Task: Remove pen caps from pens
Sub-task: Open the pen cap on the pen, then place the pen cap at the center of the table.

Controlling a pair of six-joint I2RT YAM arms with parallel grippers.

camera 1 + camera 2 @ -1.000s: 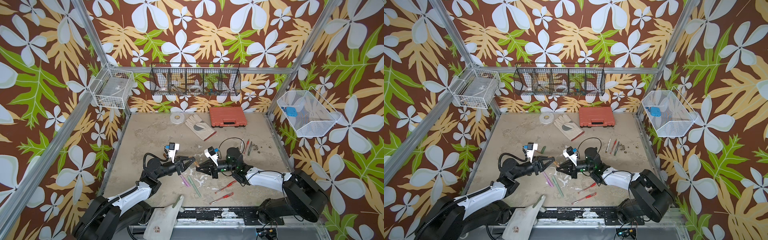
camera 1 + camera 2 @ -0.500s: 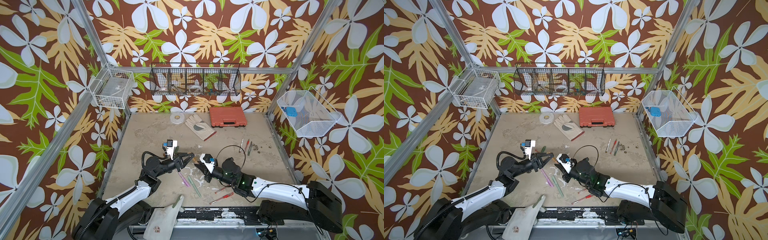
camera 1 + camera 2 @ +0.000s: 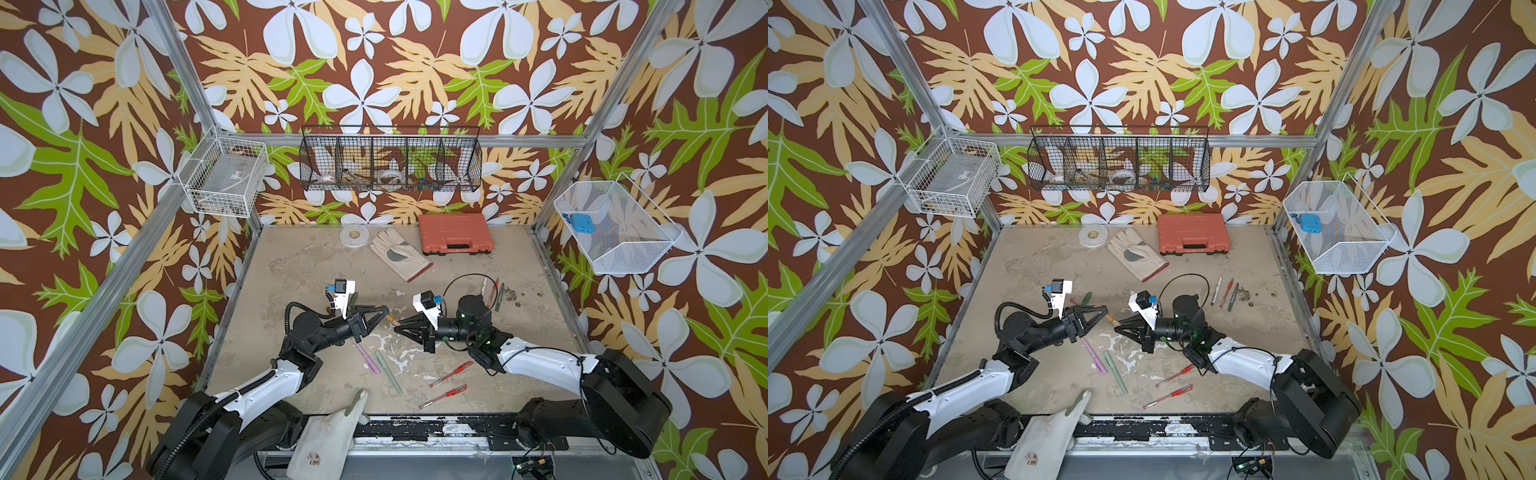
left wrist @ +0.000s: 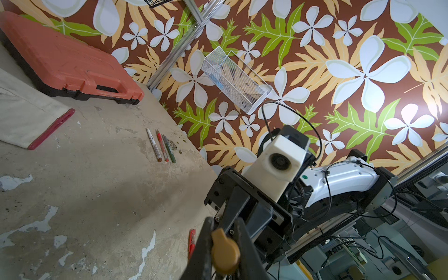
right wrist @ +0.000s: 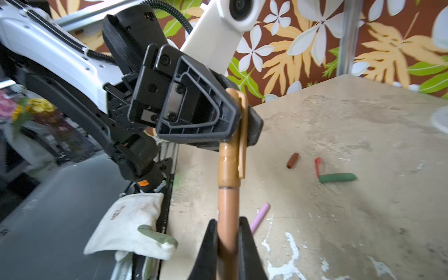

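Closest to me, at the table's front edge, lies a white cloth thing with a pale green tip [image 3: 332, 428]. A bit past it, on my side of the right fingers, lie 2 pens: 1 clear red gel pen [image 3: 451, 373] and another clear red gel pen [image 3: 442, 396]. On my side of the left fingers lie a slim pink pen [image 3: 365, 357] and a slim pale green pen [image 3: 388, 372], close together.

Next come the 2 grippers, tip to tip above the table. The right gripper [image 5: 226, 225] squeezes the barrel of a slim brown pen [image 5: 228, 206]. The left gripper [image 5: 238, 116] squeezes the brown plastic cap with a clip [image 5: 229, 167]. The cap sits on the pen's end. In both top views the pen bridges the gap between the 2 sets of fingers.

Behind the left fingers, 3 small things lie on the table: a stubby dark green cap [image 5: 337, 177], a stubby dark red cap [image 5: 292, 160] and a small red piece [image 5: 317, 166].

Behind the right fingers, near the side wall, 3 pens lie side by side: a white marker [image 4: 153, 143], a thin red pen [image 4: 162, 145] and a dark green pen [image 4: 169, 149].

Farthest back are a white work glove [image 3: 399, 253], a white tape roll [image 3: 354, 237] and an orange plastic case [image 3: 455, 239].
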